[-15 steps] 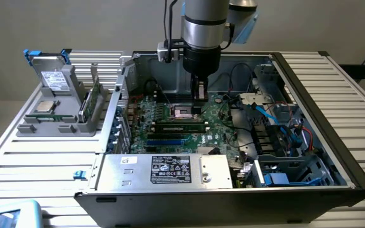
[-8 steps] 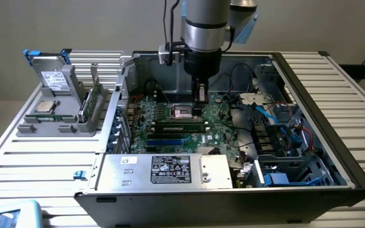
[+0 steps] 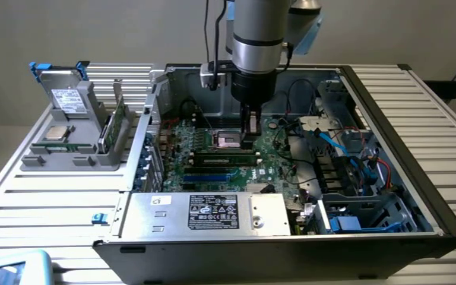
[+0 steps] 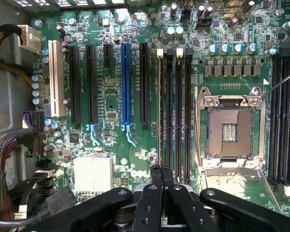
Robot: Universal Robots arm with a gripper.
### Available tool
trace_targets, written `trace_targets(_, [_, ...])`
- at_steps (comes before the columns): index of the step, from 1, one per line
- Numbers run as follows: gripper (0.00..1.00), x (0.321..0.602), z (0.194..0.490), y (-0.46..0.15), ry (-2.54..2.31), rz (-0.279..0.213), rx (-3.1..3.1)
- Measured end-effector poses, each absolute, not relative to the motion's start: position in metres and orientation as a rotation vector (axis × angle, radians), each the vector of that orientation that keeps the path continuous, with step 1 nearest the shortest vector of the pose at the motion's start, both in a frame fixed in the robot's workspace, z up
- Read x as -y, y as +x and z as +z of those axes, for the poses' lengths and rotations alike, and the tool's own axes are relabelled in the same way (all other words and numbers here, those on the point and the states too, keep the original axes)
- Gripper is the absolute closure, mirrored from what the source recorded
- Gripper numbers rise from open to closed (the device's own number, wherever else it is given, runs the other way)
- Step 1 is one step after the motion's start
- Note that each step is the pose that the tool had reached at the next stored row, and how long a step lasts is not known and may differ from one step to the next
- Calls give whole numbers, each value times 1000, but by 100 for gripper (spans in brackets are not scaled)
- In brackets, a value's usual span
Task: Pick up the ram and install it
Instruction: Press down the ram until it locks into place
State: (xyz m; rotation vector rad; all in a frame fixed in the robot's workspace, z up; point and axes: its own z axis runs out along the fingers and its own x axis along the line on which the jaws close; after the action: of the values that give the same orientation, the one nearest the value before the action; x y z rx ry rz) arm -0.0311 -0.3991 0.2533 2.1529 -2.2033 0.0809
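The ram [image 3: 226, 158], a long thin green stick with a white label, stands on edge in a memory slot of the motherboard [image 3: 284, 148], beside the empty processor socket [image 3: 230, 140]. My gripper [image 3: 251, 142] hangs straight down inside the open computer case, its fingers shut together just over the ram's end towards the exterior view's right. In the wrist view the shut fingertips of the gripper [image 4: 163, 170] line up with the ram's thin top edge [image 4: 161, 106] in the memory slot farthest from the socket [image 4: 229, 130]. Nothing shows between the fingers.
A grey holder [image 3: 62, 157] at the exterior view's left carries a silver processor chip [image 3: 56, 132], a green expansion card [image 3: 116, 127] and a drive [image 3: 71, 100]. Cables [image 3: 339, 142], a drive cage [image 3: 370, 208] and the power supply [image 3: 208, 212] crowd the case around the board.
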Motion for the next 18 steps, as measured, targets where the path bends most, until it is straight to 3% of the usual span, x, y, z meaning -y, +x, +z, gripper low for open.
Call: trace_targets(18, [89,404,239,-33,2158,62,2217])
